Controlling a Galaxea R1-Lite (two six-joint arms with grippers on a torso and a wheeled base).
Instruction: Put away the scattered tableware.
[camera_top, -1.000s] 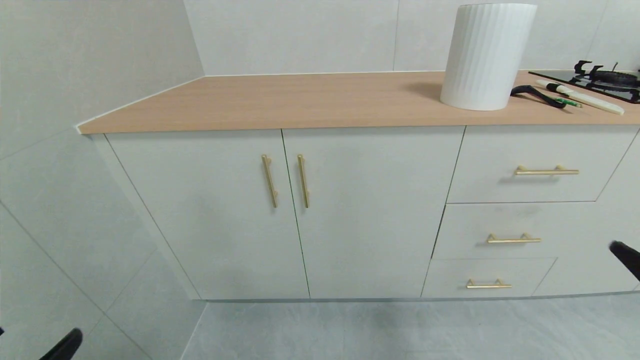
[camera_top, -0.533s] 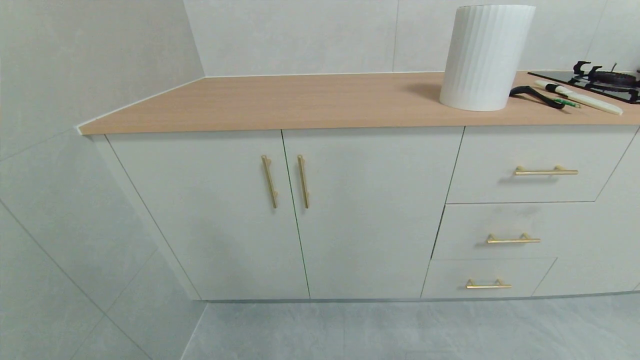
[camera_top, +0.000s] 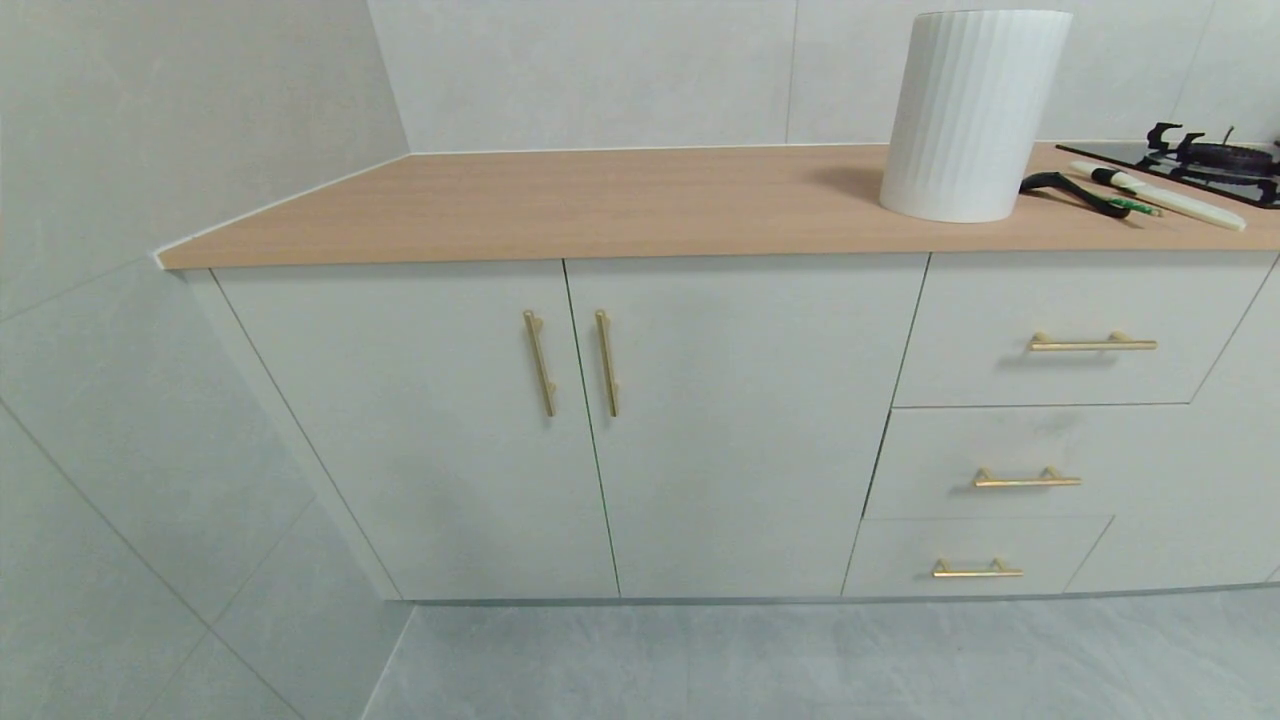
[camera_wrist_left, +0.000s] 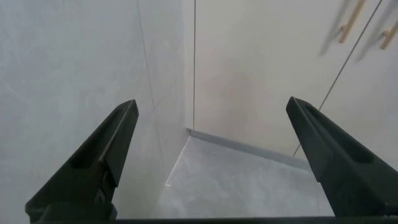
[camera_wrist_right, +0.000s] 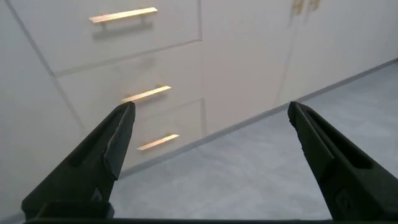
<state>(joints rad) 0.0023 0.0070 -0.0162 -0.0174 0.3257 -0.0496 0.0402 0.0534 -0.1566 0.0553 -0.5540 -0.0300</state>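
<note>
On the wooden countertop (camera_top: 560, 205) at the far right lie a black-handled utensil (camera_top: 1075, 190), a thin green-tipped utensil (camera_top: 1135, 205) and a long cream-handled utensil (camera_top: 1165, 195). A tall white ribbed container (camera_top: 965, 115) stands just left of them. My left gripper (camera_wrist_left: 211, 124) hangs open low down, facing the corner where the wall meets the cabinet. My right gripper (camera_wrist_right: 211, 127) hangs open low down in front of the drawers, with nothing between its fingers.
Two cabinet doors with vertical gold handles (camera_top: 540, 362) stand under the counter. Three drawers with gold handles (camera_top: 1092, 343) (camera_wrist_right: 123, 15) sit to their right. A black gas hob (camera_top: 1210, 158) is at the counter's far right. A tiled wall (camera_top: 150, 330) closes the left side.
Both grippers' black tips, seen at the head view's lower corners a second ago, have dropped out of that view. The counter and utensils have not moved.
</note>
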